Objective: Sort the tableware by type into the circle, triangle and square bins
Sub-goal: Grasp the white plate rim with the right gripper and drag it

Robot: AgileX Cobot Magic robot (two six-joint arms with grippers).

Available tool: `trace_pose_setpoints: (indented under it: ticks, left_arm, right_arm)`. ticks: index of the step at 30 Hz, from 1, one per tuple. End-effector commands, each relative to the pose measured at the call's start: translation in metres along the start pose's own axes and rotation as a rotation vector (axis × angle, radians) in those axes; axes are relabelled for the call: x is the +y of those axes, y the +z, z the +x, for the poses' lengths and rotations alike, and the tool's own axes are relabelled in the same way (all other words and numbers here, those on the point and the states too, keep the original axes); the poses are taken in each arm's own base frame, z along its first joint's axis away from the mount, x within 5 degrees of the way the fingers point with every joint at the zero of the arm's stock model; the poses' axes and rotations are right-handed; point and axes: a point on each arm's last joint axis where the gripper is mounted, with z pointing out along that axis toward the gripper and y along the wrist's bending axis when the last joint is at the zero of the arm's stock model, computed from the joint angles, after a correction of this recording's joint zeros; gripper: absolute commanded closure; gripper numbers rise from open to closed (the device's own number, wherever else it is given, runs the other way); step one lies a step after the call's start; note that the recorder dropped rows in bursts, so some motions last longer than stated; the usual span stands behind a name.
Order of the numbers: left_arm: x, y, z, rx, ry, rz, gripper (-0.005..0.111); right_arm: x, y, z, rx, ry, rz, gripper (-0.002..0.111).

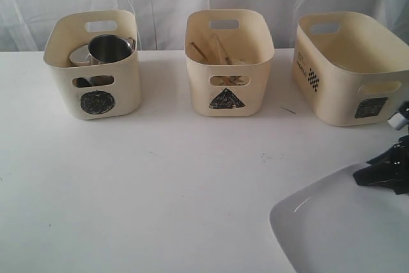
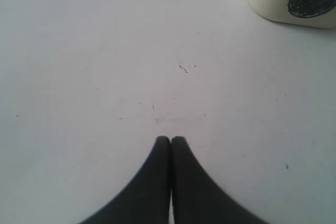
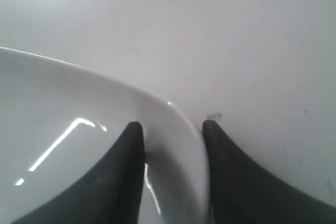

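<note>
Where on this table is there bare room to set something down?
The widest bare stretch of table lies in front of the circle bin and triangle bin, left of the plate. Narrower gaps flank the triangle bin. It is crowded at the plate, where the right fingers sit.

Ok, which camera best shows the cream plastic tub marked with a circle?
The exterior view: the whole cream plastic circle-marked tub, steel mug inside. Left wrist view catches only one lower corner; right wrist view, nothing of it.
</note>
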Motion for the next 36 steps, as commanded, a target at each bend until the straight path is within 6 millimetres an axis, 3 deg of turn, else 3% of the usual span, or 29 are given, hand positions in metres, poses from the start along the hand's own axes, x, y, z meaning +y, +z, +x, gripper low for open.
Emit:
trace_pose_setpoints:
  ticks: [1, 12, 23, 25, 31, 36]
  left_arm:
    - [0.0, 0.0, 0.001, 0.0, -0.003, 0.009, 0.107]
    - [0.0, 0.0, 0.001, 0.0, -0.003, 0.009, 0.107]
    - [0.0, 0.0, 0.001, 0.0, -0.003, 0.009, 0.107]
    - [0.0, 0.0, 0.001, 0.0, -0.003, 0.009, 0.107]
    - [0.0, 0.0, 0.001, 0.0, -0.003, 0.009, 0.107]
    - [0.0, 0.0, 0.001, 0.0, -0.003, 0.009, 0.107]
  right_arm:
    - [0.007, 0.023, 0.007, 0.146, -0.041, -0.016, 0.104]
    - [0.046, 0.022, -0.045, 0.026, -0.027, -0.167, 0.108]
    - [0.037, 0.036, -0.043, 0.055, -0.027, -0.072, 0.107]
    - [0.036, 0.036, -0.043, 0.058, -0.027, -0.059, 0.1]
    - [0.035, 0.041, -0.038, 0.068, -0.054, -0.083, 0.063]
    - [0.036, 0.054, -0.027, 0.062, -0.155, -0.185, 0.061]
